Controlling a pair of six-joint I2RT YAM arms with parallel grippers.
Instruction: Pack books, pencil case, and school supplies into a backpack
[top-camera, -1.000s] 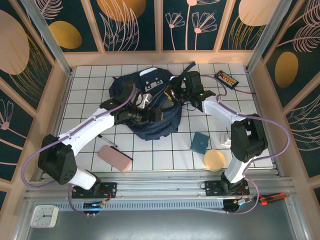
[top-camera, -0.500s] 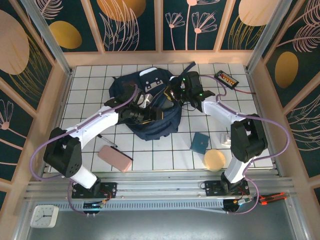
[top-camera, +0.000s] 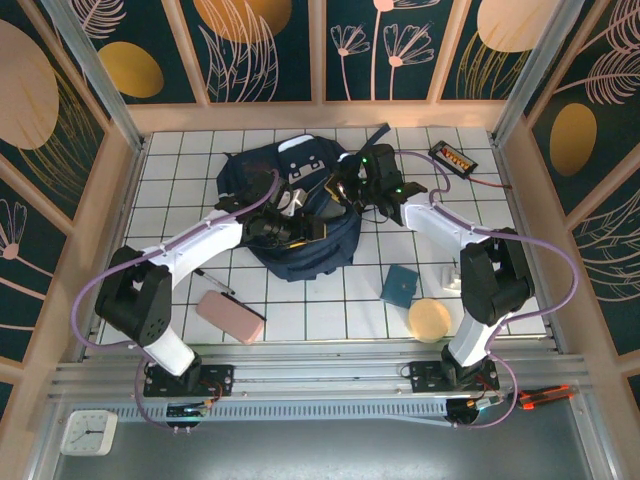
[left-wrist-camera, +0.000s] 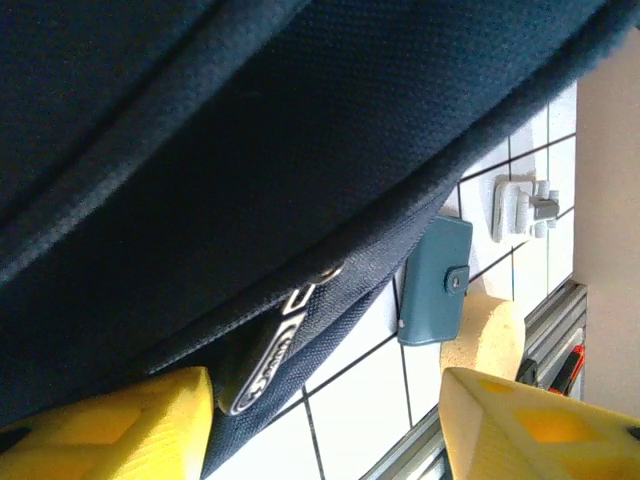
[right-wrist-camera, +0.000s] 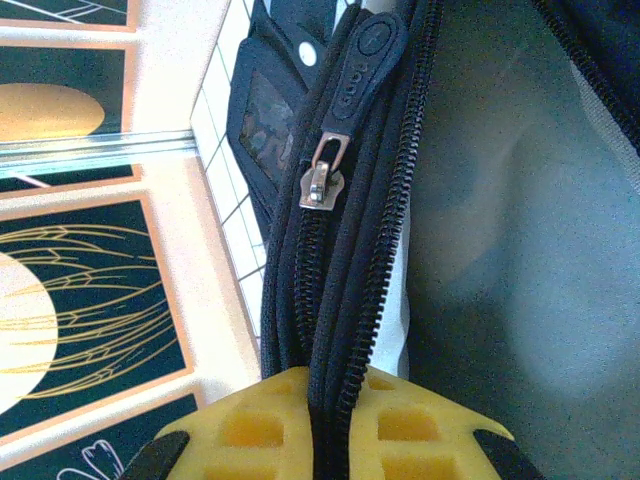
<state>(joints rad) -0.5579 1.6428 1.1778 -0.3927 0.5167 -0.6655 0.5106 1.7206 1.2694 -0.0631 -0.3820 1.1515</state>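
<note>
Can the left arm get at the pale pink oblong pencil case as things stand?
Probably yes. The pale pink oblong pencil case lies uncovered on the white tiled table near the left arm's base. The left gripper, open at the navy-blue backpack, would have to draw back towards it first.

This looks like a robot-lab test cell, perhaps a staged one: a white gridded tabletop (top-camera: 180, 170), aluminium frame rails (top-camera: 330, 375), printed botanical wall panels (top-camera: 250, 50), and two bolted-down robot arms (top-camera: 205, 240).
</note>
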